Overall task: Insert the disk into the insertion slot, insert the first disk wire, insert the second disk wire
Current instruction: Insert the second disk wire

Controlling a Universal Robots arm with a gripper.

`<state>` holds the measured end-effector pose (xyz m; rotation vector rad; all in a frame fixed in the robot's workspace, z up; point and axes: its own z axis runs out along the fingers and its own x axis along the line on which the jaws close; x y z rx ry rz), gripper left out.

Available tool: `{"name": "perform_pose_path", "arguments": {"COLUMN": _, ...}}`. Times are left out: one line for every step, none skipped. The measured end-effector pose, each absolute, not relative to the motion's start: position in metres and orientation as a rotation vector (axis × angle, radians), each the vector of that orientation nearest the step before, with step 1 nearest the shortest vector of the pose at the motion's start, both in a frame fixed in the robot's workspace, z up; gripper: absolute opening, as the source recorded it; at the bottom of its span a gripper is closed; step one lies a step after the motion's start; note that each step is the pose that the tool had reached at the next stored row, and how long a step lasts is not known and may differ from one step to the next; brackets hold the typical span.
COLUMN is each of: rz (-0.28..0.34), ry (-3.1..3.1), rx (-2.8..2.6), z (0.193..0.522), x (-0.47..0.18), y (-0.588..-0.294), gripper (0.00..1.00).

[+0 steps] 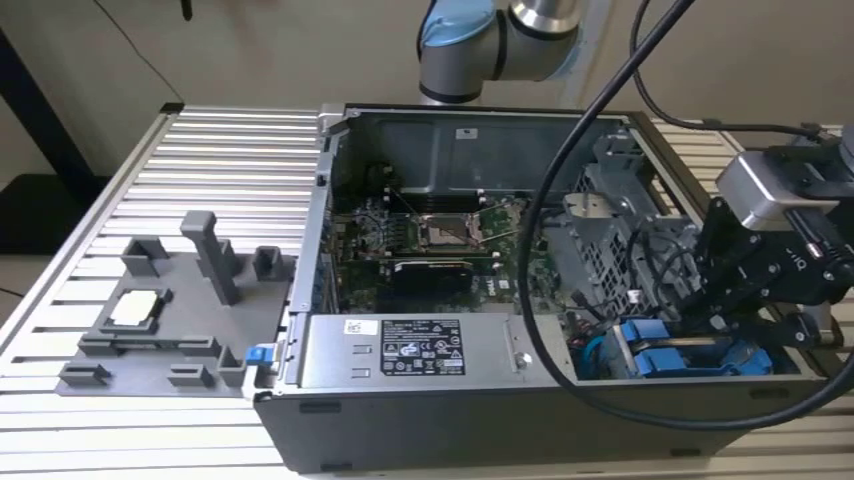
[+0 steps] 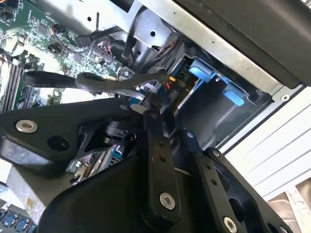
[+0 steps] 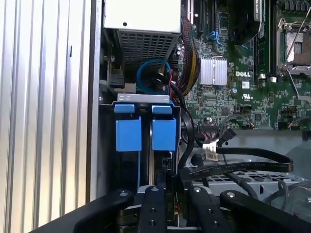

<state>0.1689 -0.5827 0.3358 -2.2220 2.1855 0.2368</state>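
We log one open dark-grey computer case point(image 1: 441, 420) lying on the ribbed aluminium table point(image 1: 200, 180), with one green motherboard point(image 1: 441, 235) inside it and the grey sheet-metal insertion slot point(image 1: 601, 215) at the exterior view's right. The silver-grey disk in its bright blue plastic carrier point(image 3: 146, 133) sits in the slot's lower corner, two blue tabs showing, directly under the black gripper point(image 1: 721, 310). The gripper's fingers point(image 2: 155, 121) stand close together about a black cable connector point(image 2: 170, 90) at the disk's edge; whether they grip it we cannot tell.
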Motion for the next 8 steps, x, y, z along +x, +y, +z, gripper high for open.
{"name": "perform_pose_path", "arguments": {"rz": 0.237, "ry": 2.186, "rx": -2.222, "z": 0.340, "x": 0.169, "y": -0.583, "gripper": 0.24}}
{"name": "perform_pose_path", "arguments": {"rz": 0.237, "ry": 2.187, "rx": -2.223, "z": 0.344, "x": 0.169, "y": -0.583, "gripper": 0.24}}
{"name": "perform_pose_path", "arguments": {"rz": 0.238, "ry": 2.187, "rx": -2.223, "z": 0.348, "x": 0.169, "y": -0.583, "gripper": 0.24}}
{"name": "perform_pose_path", "arguments": {"rz": 0.238, "ry": 2.187, "rx": -2.223, "z": 0.353, "x": 0.169, "y": -0.583, "gripper": 0.24}}
{"name": "perform_pose_path", "arguments": {"rz": 0.238, "ry": 2.187, "rx": -2.223, "z": 0.357, "x": 0.169, "y": -0.583, "gripper": 0.24}}
{"name": "perform_pose_path", "arguments": {"rz": 0.239, "ry": 2.187, "rx": -2.223, "z": 0.362, "x": 0.169, "y": -0.583, "gripper": 0.24}}
{"name": "perform_pose_path", "arguments": {"rz": 0.238, "ry": 2.187, "rx": -2.223, "z": 0.366, "x": 0.169, "y": -0.583, "gripper": 0.24}}
{"name": "perform_pose_path", "arguments": {"rz": 0.238, "ry": 2.187, "rx": -2.223, "z": 0.371, "x": 0.169, "y": -0.583, "gripper": 0.24}}
